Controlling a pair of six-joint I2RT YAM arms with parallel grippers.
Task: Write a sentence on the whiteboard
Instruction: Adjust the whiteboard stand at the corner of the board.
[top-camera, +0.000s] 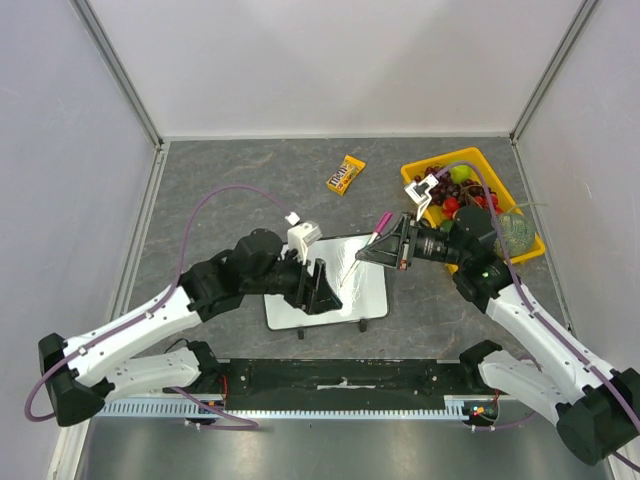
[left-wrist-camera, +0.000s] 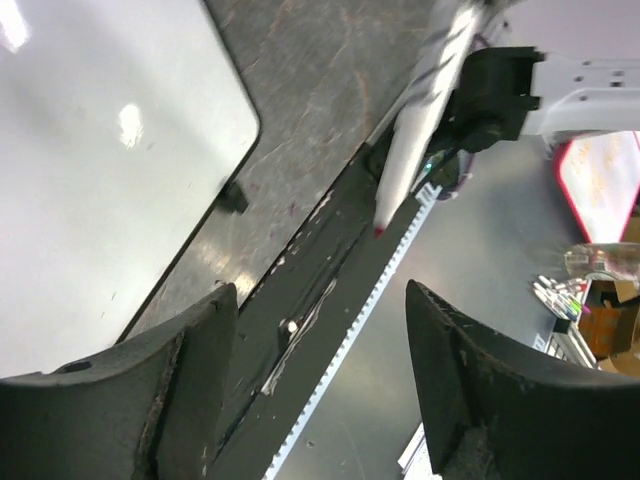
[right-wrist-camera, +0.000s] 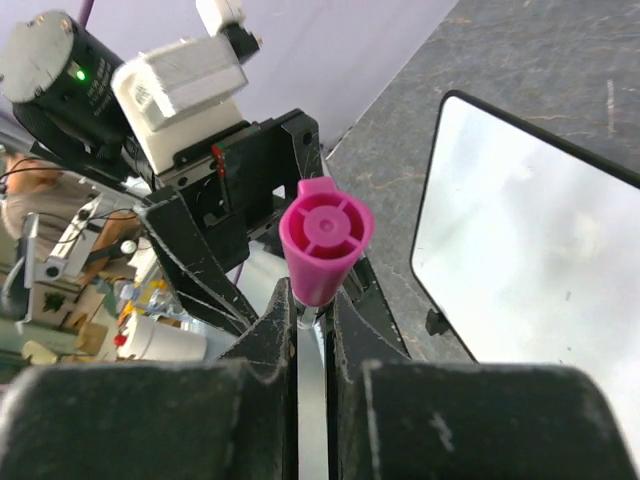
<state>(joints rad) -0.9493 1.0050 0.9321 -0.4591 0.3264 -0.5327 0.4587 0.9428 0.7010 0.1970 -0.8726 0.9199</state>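
The right jaws are clenched on a marker (right-wrist-camera: 324, 236), with its pink cap end facing the wrist camera. The left jaws are released and grip nothing; you see them over the left part of the whiteboard (top-camera: 366, 296). The whiteboard lies flat on the grey surface (top-camera: 230, 170) between the two arms. A yellow tray (top-camera: 495, 172) sits at the far right.

Yellow tray (top-camera: 445, 157), filled with mixed fruit (top-camera: 452, 205). Left of this tray, well apart, candy packet (top-camera: 348, 174) flat on grey table (top-camera: 250, 170).
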